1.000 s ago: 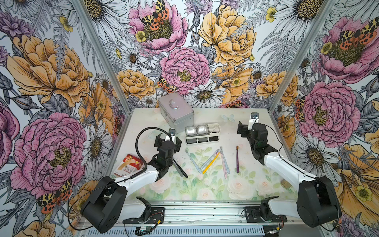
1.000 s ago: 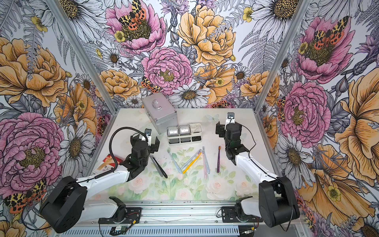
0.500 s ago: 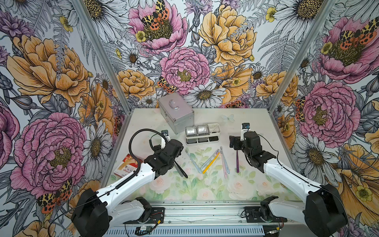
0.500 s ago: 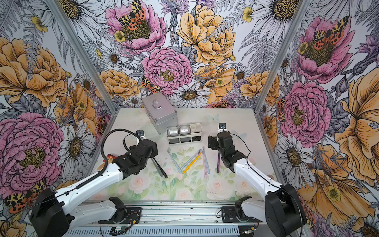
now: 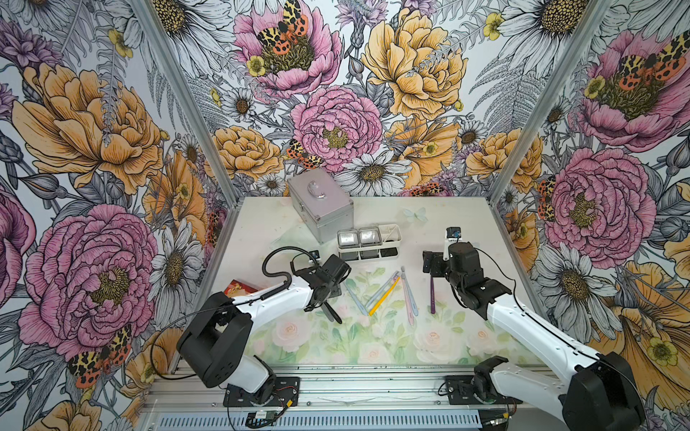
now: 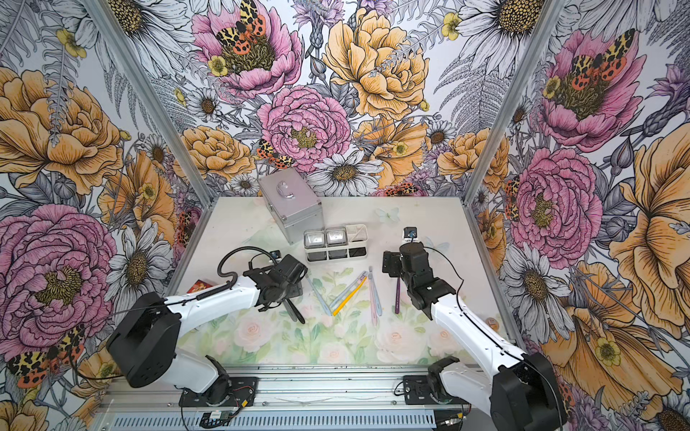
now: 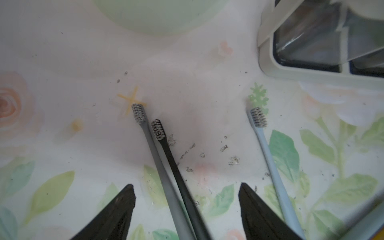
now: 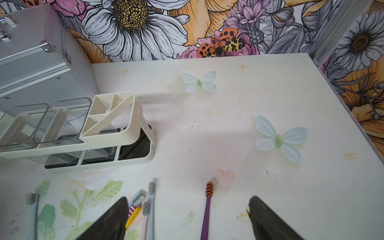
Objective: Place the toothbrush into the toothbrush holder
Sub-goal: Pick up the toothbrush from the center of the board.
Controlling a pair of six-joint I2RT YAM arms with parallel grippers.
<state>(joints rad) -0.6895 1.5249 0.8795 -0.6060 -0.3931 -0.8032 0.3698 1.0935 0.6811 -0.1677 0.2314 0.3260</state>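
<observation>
The white toothbrush holder (image 5: 390,232) (image 6: 356,231) (image 8: 110,116) stands mid-table, two shiny cups in it. My left gripper (image 7: 185,187) (image 5: 330,296) is low over the mat and open. A grey toothbrush (image 7: 158,162) and a black toothbrush (image 7: 172,160) (image 5: 332,312) lie side by side between its fingers, with a gap on either side. My right gripper (image 8: 188,199) (image 5: 432,270) is open and is high above the purple toothbrush (image 8: 207,207) (image 5: 432,298), which lies flat with its head toward the back wall.
Light blue (image 5: 354,298), yellow (image 5: 382,296) and pink (image 5: 407,298) toothbrushes lie between the two arms. A silver metal case (image 5: 321,205) stands behind the holder at the back left. A red packet (image 5: 239,289) lies at the left edge.
My left arm has dropped and swung right over the black toothbrush, and its jaws have narrowed. My right arm has come forward and left over the purple toothbrush's head.
</observation>
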